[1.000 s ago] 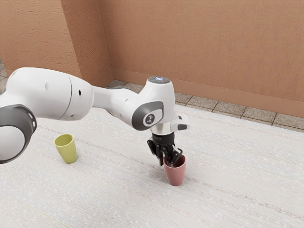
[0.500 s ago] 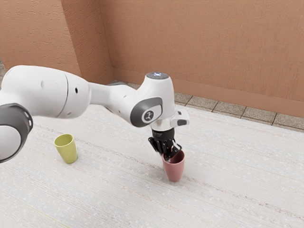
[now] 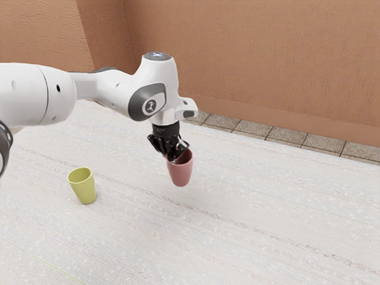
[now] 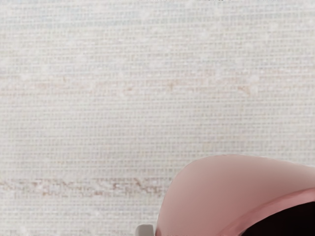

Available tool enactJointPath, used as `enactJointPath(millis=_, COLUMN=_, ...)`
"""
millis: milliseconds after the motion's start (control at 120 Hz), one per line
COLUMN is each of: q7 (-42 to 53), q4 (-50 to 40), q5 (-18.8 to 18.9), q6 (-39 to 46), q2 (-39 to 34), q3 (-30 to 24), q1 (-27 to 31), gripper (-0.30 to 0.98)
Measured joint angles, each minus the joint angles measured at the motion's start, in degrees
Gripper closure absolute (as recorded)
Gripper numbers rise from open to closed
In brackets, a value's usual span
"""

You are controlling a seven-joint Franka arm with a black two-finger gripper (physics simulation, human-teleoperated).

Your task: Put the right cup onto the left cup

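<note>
Over the pale streaked surface (image 3: 267, 228), black two-finger gripper (image 3: 173, 158) clamped on wall of tapered pink plastic-looking cup (image 3: 180, 173), i.e. carry step; next prob. traverse to upright yellow-green tapered plastic-looking cup (image 3: 85, 189), centre above, then lower.

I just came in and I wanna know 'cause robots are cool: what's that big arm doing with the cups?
The white robot arm is holding the pink cup by its rim with its black tool, and the cup seems to be up off the table. The yellow-green cup is standing on the table by itself. The pink one is meant to go onto it, but it isn't there yet.
</note>
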Motion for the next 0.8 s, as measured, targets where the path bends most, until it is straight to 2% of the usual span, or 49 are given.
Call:
enactJointPath(millis=442, q7=4.5, q4=-0.6, q5=0.1, q6=-6.2, q2=-5.6, q3=8.7, q1=3.0, gripper=0.79)
enactJointPath(millis=625, q7=6.3, q4=-1.8, q5=0.1, q6=-7.8, q2=-7.6, q3=10.1, q1=5.7, gripper=0.79)
enactJointPath(millis=800, q7=8.1, q4=-2.9, q5=-0.4, q6=-8.6, q2=-8.0, q3=13.7, q1=6.4, gripper=0.79)
